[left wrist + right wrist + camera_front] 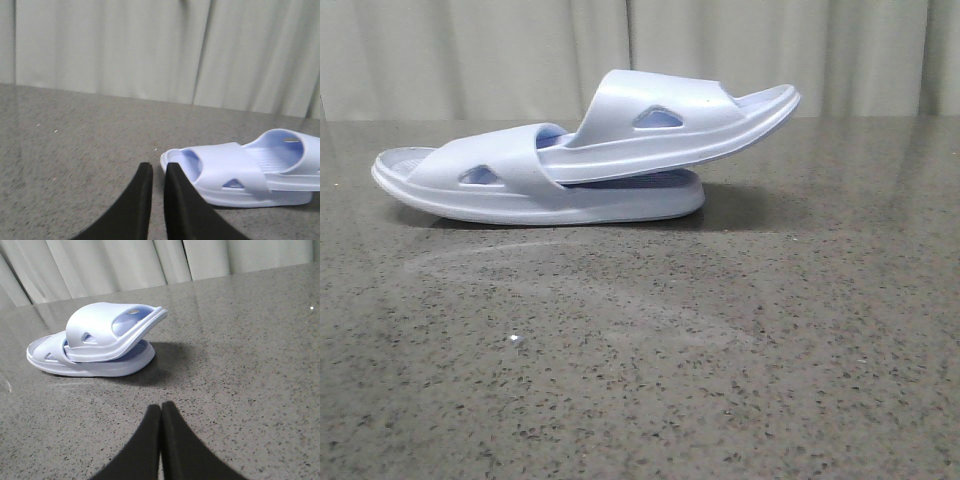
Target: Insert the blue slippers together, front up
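Looks like a lab / test setup, not a home: speckled grey stone-look table (720, 380) w/ pale pleated curtain (520, 50) hung right behind its far edge as backdrop, closing off the room. Nothing domestic near the table.

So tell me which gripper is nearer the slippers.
Left, as far as the wrist views show. The left gripper sits back from the slippers. The right gripper is farther back, with bare table between it and the slippers.
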